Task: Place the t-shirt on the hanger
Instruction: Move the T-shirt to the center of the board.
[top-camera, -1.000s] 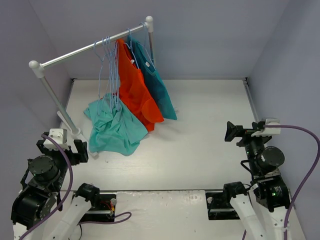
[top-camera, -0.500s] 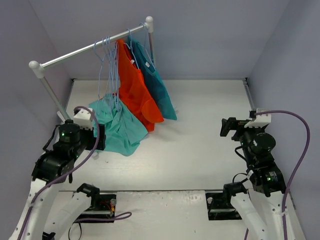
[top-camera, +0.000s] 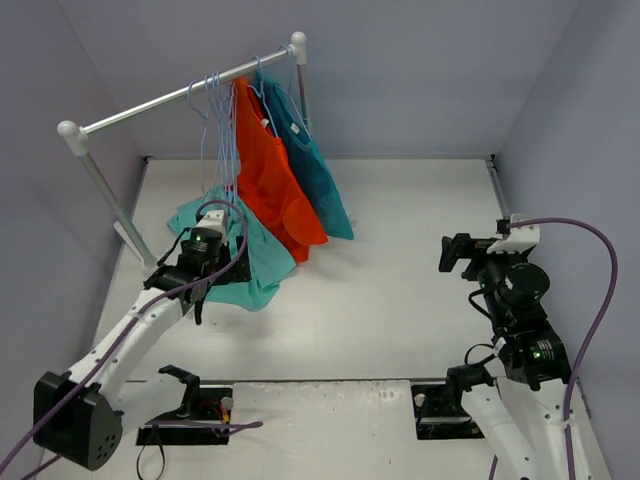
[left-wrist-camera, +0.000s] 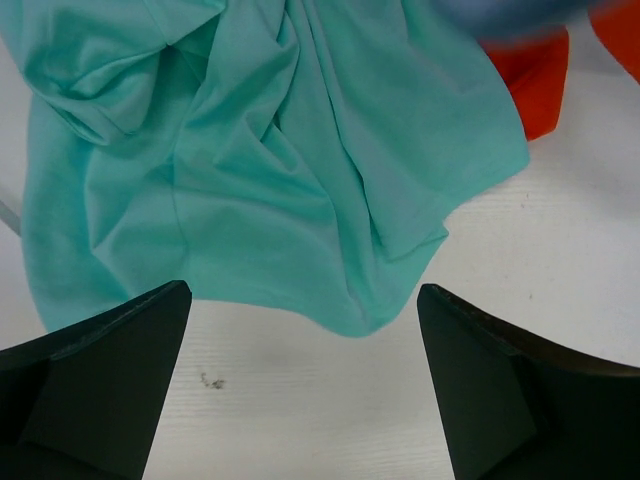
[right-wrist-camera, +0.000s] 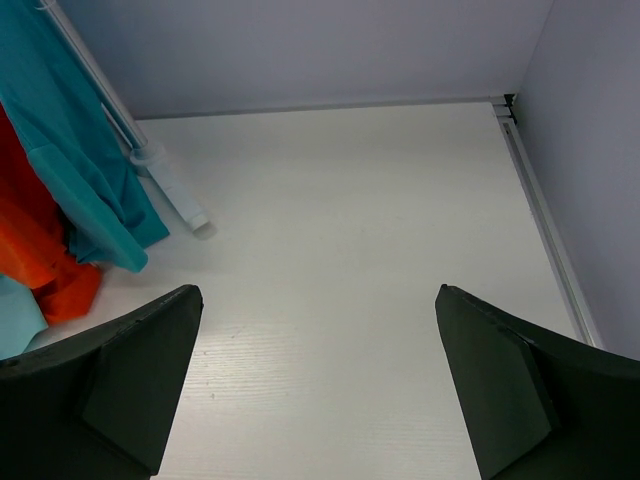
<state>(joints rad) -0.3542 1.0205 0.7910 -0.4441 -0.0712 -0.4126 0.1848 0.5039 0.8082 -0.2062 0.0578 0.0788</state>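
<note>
The mint t-shirt (top-camera: 250, 262) lies crumpled on the white table under the rack; in the left wrist view the t-shirt (left-wrist-camera: 270, 170) fills the upper part, its hem just ahead of the fingertips. My left gripper (top-camera: 185, 288) hovers over the shirt's near edge, open, with nothing between the fingers (left-wrist-camera: 120, 360); seen from the wrist, the left gripper (left-wrist-camera: 302, 292) frames the hem. A pale blue wire hanger (top-camera: 218, 120) hangs among several alike on the rail. My right gripper (top-camera: 452, 255) is far right, open and empty over bare table; from its wrist, the right gripper (right-wrist-camera: 318, 290) faces the back wall.
An orange-red shirt (top-camera: 270, 180) and a darker teal shirt (top-camera: 315, 170) hang on the silver rail (top-camera: 150, 103), their tails reaching the table beside the mint shirt. The rack's left post (top-camera: 105, 195) stands near the left wall; its right foot (right-wrist-camera: 170, 190) rests at the back.
My left arm has swung from the near-left corner forward over the mint shirt's near edge, its jaws opening wider. The right gripper shifted slightly left.
</note>
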